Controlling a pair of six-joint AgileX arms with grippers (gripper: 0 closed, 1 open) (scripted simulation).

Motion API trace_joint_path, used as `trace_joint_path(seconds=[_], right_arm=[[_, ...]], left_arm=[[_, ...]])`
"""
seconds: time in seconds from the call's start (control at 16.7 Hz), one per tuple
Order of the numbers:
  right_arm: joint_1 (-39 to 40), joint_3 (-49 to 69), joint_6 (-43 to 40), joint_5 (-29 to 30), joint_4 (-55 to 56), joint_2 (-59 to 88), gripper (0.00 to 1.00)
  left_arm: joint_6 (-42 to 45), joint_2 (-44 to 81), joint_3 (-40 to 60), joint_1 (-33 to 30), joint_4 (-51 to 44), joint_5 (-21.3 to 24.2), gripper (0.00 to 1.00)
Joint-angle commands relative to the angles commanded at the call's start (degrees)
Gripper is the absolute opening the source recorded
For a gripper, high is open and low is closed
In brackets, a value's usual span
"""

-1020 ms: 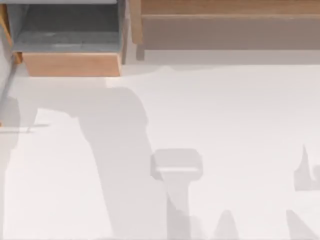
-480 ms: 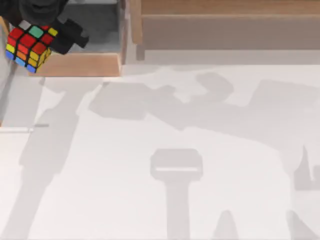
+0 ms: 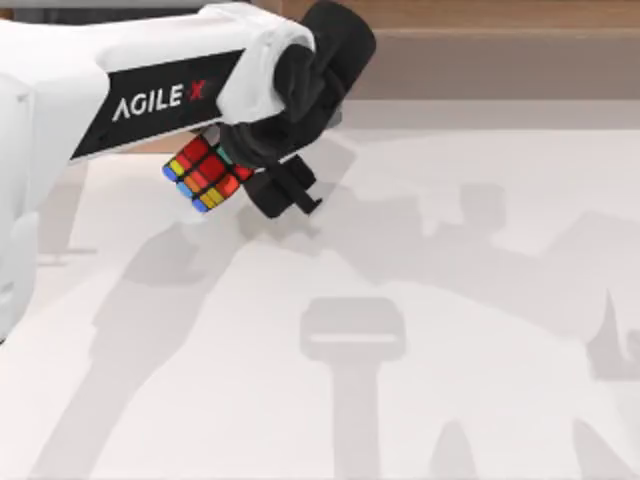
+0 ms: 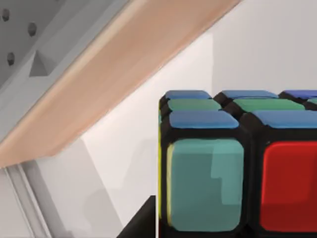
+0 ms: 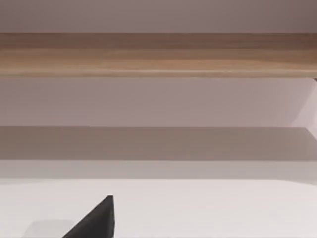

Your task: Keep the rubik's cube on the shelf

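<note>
The rubik's cube (image 3: 203,172) hangs above the white table, tilted, with red, orange, yellow and blue stickers showing. My left gripper (image 3: 232,172) is shut on it, one black finger (image 3: 287,190) sticking out to the cube's right. The left wrist view has the cube (image 4: 237,168) close up, with blue, teal and red stickers. The shelf (image 3: 500,50) runs along the back right, beyond and to the right of the cube; its wooden band (image 5: 158,54) crosses the right wrist view. A black tip of my right gripper (image 5: 94,222) shows low in that view.
My white left arm (image 3: 120,90) reaches in from the left across the back-left corner. A light wooden edge (image 4: 109,74) and a grey perforated panel (image 4: 20,29) lie close behind the cube. The white tabletop (image 3: 450,330) spreads out in front, crossed by shadows.
My left arm has swung right and toward the front, carrying the cube from the far back-left corner to just left of the shelf's end. The arm now covers the wooden box.
</note>
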Motion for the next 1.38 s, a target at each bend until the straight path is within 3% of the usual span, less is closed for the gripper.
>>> trace_joint_path(seconds=[0.36, 0.6, 0.96, 1.2, 1.38], right_arm=[[0.00, 0.00, 0.00, 0.00, 0.00, 0.00, 1.00], [0.00, 0.00, 0.00, 0.00, 0.00, 0.00, 1.00], [0.00, 0.00, 0.00, 0.00, 0.00, 0.00, 1.00], [0.00, 0.00, 0.00, 0.00, 0.00, 0.00, 1.00], [0.00, 0.00, 0.00, 0.00, 0.00, 0.00, 1.00]], left_arm=[[-3.01, -6.39, -4.73, -7.35, 26.76, -2.31, 0.00], [-4.27, -4.48, -8.79, -11.86, 53.64, -4.11, 0.00], [-4.79, -0.81, -14.28, -11.60, 94.65, -6.87, 0.00], [-2.58, 4.47, -17.22, -11.13, 111.37, -7.78, 0.00], [-0.03, 8.54, -19.29, -11.70, 117.82, -7.23, 0.00]])
